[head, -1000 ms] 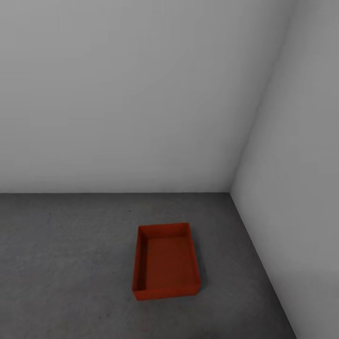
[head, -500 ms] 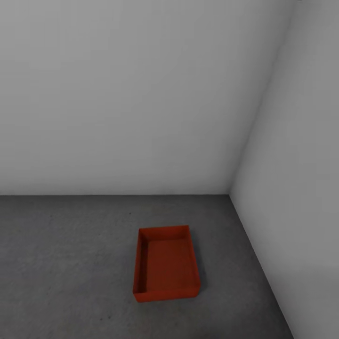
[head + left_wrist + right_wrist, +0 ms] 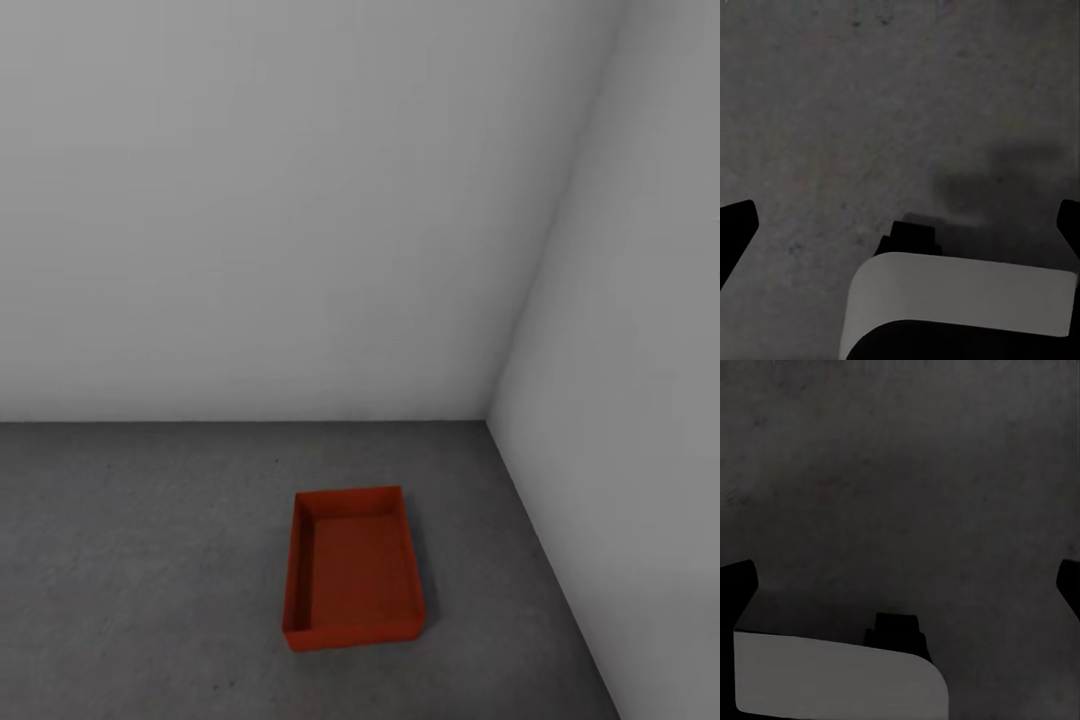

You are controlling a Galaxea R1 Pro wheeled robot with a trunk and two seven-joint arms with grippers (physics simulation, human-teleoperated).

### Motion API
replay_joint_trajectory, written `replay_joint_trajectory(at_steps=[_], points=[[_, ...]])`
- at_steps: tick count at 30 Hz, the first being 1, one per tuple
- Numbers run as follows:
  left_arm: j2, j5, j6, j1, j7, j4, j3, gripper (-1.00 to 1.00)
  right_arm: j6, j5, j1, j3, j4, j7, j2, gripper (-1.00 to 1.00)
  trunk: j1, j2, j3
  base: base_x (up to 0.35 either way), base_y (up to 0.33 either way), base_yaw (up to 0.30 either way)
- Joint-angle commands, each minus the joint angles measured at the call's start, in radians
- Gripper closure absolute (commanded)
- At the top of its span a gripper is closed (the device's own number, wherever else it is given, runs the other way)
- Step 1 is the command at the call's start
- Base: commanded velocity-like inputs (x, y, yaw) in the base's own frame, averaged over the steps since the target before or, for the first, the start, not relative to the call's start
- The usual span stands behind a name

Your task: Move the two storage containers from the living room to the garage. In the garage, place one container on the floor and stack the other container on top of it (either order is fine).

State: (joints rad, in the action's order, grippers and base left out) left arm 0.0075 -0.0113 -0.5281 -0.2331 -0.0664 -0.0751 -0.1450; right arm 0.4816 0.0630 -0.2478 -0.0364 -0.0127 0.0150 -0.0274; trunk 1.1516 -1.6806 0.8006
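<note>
Head cam: high, tilted down into the garage corner, back wall (image 3: pixel 280 200) meeting right wall (image 3: pixel 640 400), concrete floor (image 3: pixel 130 560) mid-distance. Both wrist cams: aimed straight down at the floor, close range, finger tips at frame edges. Shared between all three: the floor only.

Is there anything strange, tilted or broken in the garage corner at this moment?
Nothing stands out. One red-orange storage container sits flat and upright on the dark grey concrete floor near the corner of the pale grey walls, open side up, with nothing inside and no visible damage.
</note>
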Motion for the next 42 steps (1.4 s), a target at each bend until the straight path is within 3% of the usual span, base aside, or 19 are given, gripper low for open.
replay_joint_trajectory(at_steps=[1,8,42], points=[[-0.001,-0.001,-0.006,-0.002,-0.002,-0.004,-0.004,-1.0,0.003,0.005,-0.001,-0.003,-0.002,0.002,0.0,-1.0,0.0,0.0,-0.001,0.0,0.0,0.0],[-0.002,-0.001,-0.003,-0.002,-0.003,-0.004,-0.004,-1.0,0.002,0.005,-0.001,-0.003,-0.002,0.002,0.0,-1.0,0.0,0.0,-0.012,0.0,0.0,0.0],[-0.004,-0.001,-0.001,-0.002,-0.004,-0.004,-0.004,-1.0,0.002,0.005,-0.001,-0.003,-0.003,0.002,0.0,-1.0,-0.13,0.238,-0.175,0.0,0.0,0.0]])
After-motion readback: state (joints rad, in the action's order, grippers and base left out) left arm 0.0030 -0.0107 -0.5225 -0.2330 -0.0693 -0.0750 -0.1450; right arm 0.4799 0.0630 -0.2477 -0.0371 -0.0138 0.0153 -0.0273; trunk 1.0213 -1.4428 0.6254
